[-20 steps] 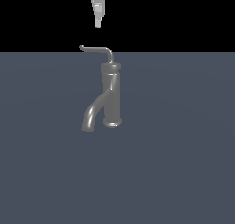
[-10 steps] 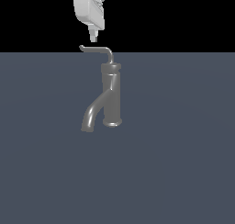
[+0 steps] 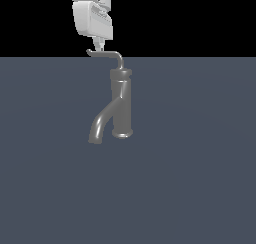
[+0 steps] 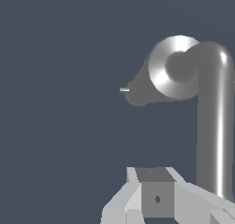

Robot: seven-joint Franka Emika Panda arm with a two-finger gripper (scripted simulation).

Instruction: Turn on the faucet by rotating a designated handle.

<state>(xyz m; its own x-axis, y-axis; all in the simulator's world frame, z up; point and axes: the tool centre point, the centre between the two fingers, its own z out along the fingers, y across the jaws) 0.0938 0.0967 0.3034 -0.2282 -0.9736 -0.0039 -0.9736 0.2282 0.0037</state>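
The dark grey faucet (image 3: pixel 121 105) stands upright on the grey floor, its thick curved spout (image 3: pixel 99 126) bending down toward the exterior view's left. The handle (image 3: pixel 106 54), a thin bent rod, runs from the top of the body out to the exterior view's left and ends in a small upturned tip. My white gripper (image 3: pixel 98 47) hangs beside the handle, fingers together and their tips just behind the rod's outer half in the exterior view. In the wrist view the faucet (image 4: pixel 176 67) is seen from above, and the handle (image 4: pixel 213 126) runs beside my shut gripper (image 4: pixel 155 173).
A flat dark grey floor (image 3: pixel 190 188) stretches all around the faucet. Beyond its far edge there is only black background.
The gripper has come down from the top of the exterior view and shifted slightly to that view's left, ending at the handle's outer end. The handle and faucet have not moved.
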